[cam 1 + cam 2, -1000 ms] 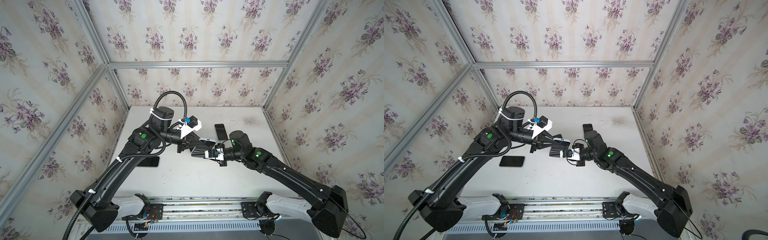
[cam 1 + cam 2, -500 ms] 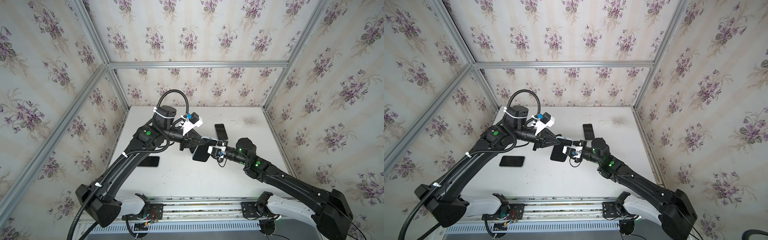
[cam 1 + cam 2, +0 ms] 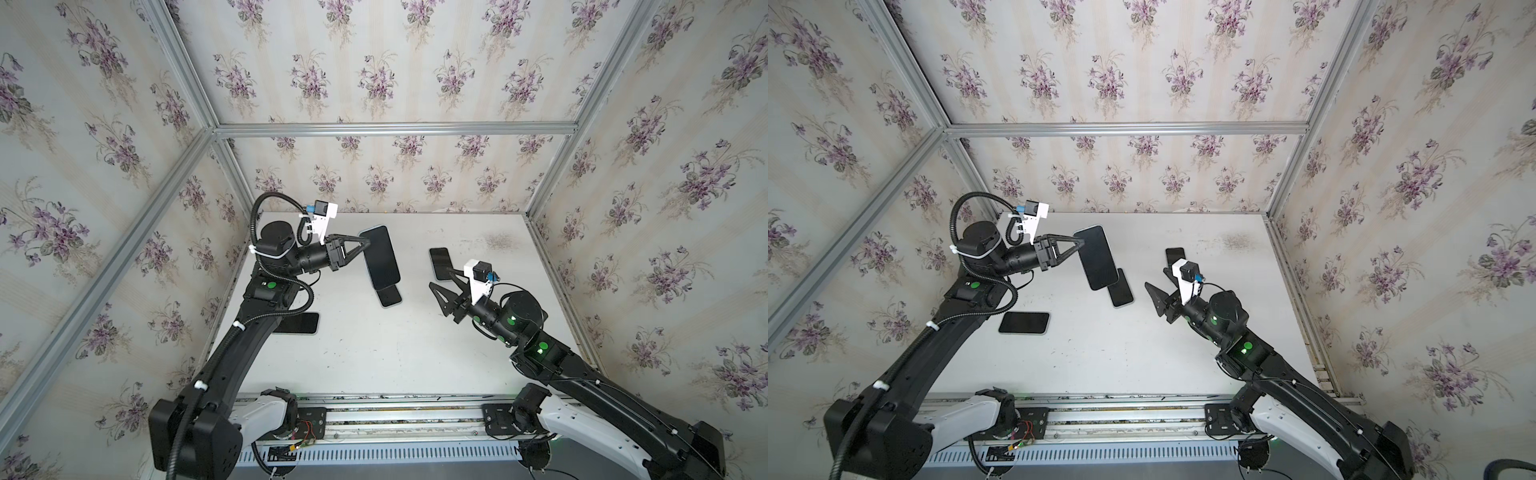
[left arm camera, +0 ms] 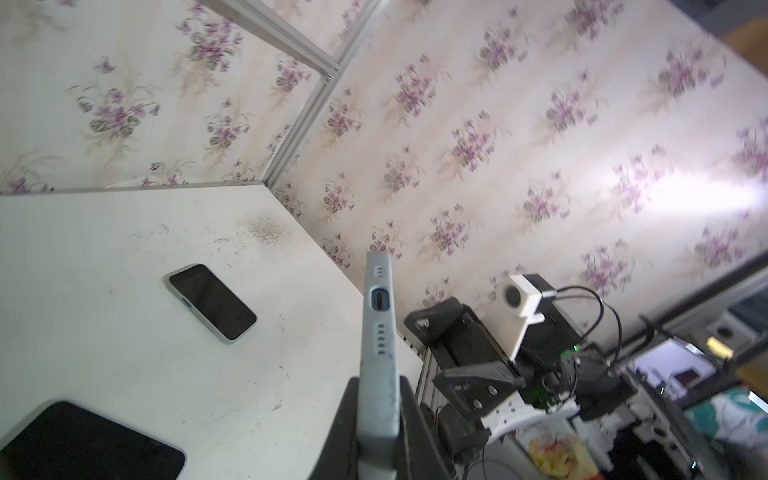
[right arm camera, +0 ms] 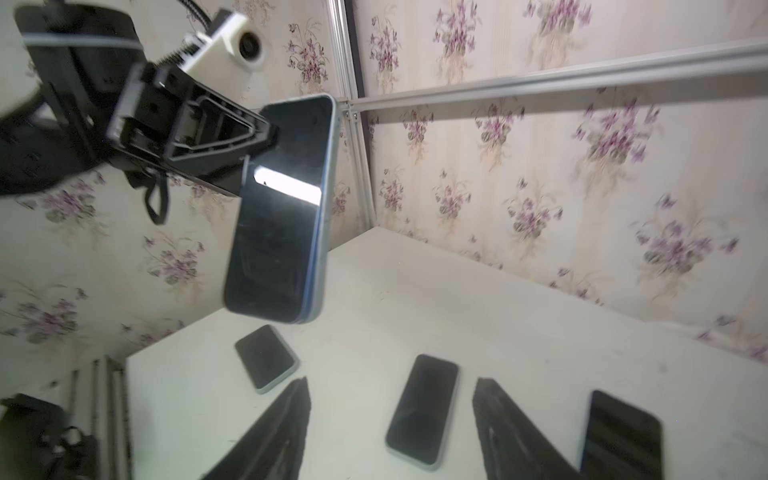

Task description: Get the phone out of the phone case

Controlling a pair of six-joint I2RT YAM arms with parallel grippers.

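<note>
We are looking at a scuffed white table (image 3: pixel 415 353) inside flowered wallpaper (image 3: pixel 395 62); a dark phone (image 3: pixel 1024 323) is lying near its left edge, a second phone (image 3: pixel 438 259) is lying toward the back right.

Both top views look down on the table (image 3: pixel 395 357).

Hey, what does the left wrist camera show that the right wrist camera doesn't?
Only the left wrist view: the charging port on the cased phone and the right arm's wrist camera. Only the right wrist view: that phone's dark screen and a third loose phone. Both: the left gripper shut on the cased phone, above the table.
</note>
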